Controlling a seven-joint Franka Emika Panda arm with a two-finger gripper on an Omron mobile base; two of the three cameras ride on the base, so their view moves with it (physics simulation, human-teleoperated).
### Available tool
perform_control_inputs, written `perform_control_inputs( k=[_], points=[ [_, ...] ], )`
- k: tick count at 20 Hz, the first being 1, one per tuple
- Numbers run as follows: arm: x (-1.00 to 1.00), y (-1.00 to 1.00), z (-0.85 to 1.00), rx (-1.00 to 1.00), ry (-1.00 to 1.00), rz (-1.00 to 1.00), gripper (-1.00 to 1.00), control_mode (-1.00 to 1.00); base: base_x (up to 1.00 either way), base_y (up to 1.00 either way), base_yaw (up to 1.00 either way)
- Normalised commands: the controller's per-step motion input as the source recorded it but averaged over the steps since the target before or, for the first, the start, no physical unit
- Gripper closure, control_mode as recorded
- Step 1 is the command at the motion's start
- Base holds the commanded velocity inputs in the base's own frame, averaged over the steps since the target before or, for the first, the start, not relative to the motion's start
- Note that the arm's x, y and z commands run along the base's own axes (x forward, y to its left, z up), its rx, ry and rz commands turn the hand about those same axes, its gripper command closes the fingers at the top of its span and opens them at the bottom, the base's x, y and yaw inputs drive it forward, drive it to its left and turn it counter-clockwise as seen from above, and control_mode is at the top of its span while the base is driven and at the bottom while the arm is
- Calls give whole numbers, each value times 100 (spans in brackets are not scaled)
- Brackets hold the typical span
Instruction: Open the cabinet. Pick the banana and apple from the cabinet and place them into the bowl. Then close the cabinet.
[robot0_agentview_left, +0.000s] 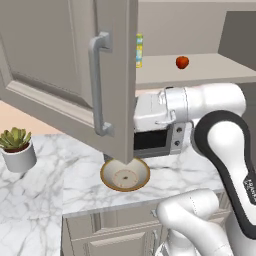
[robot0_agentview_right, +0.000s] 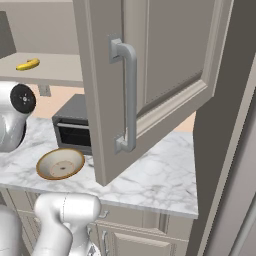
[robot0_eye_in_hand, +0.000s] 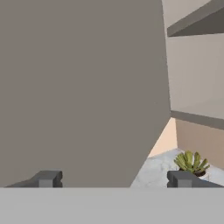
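The cabinet's left door (robot0_agentview_left: 60, 65) is swung partly open, its grey bar handle (robot0_agentview_left: 100, 85) facing me. On the shelf inside lie the red apple (robot0_agentview_left: 182, 62) and the yellow banana (robot0_agentview_right: 27, 64). The cream bowl (robot0_agentview_left: 125, 175) sits on the marble counter below the door's lower corner, also seen in the right base view (robot0_agentview_right: 60, 163). My hand reaches behind the open door's edge. In the hand view my gripper (robot0_eye_in_hand: 114, 179) is open, with the door's plain inner face (robot0_eye_in_hand: 83, 87) close in front and nothing between the fingers.
A dark toaster oven (robot0_agentview_left: 155, 140) stands on the counter behind the bowl. At the counter's left is a potted plant (robot0_agentview_left: 17, 147). A yellow carton (robot0_agentview_left: 139, 50) stands on the shelf by the door edge. The right door (robot0_agentview_right: 150, 65) is open too.
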Motion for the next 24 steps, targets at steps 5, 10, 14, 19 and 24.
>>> perform_control_inputs(
  k=[5, 10, 14, 19, 24],
  points=[
    [1, 48, -16, -1, 0, 5, -100, -100, 0, 0, 0],
    [17, 61, -19, 0, 0, -6, -100, -100, 0, 0, 0],
    [29, 66, -15, 0, 0, -8, -100, -100, 0, 0, 0],
    [0, 0, 0, 0, 0, 0, -100, -100, 0, 0, 0],
    [0, 0, 0, 0, 0, 0, -100, -100, 0, 0, 0]
  ],
)
